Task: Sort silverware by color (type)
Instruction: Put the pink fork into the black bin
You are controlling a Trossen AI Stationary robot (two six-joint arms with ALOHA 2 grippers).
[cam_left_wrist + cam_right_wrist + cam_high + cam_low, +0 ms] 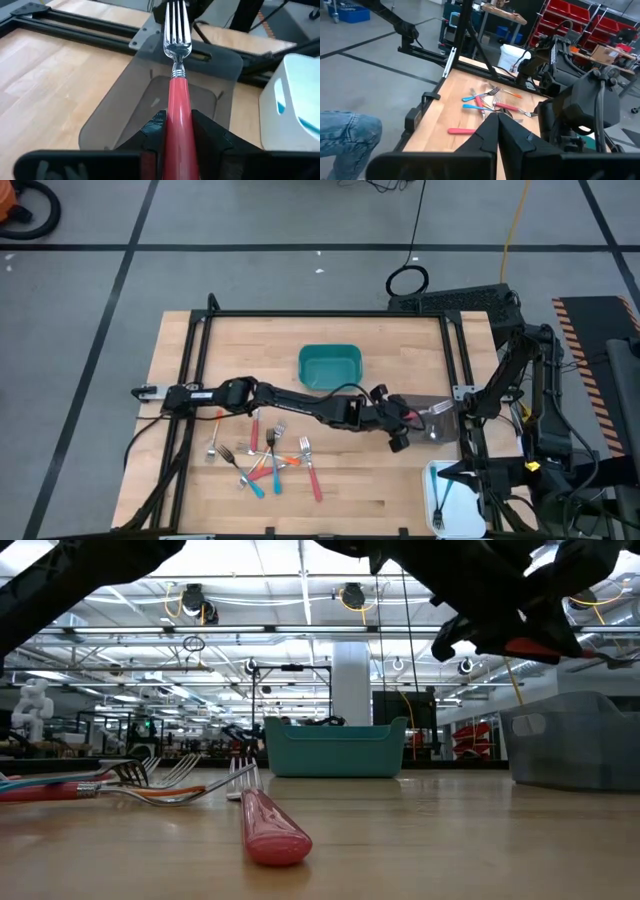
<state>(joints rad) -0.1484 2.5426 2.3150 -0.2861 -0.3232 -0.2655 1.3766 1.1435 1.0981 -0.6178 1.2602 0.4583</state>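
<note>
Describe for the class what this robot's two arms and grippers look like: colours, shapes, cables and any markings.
Both arms are slim, black and jointed. The left arm has a white label near its base and a black cable looping over its forearm. The left gripper has two dark wedge-shaped fingers, and so does the right gripper. The right arm carries bundled black cabling.

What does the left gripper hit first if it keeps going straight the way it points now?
Most likely the grey bin. The left gripper holds a red-handled fork tines-forward, and the bin's floor and far wall lie right ahead of the tines. Depth is unclear, so the fork might instead pass over the far rim.
</note>
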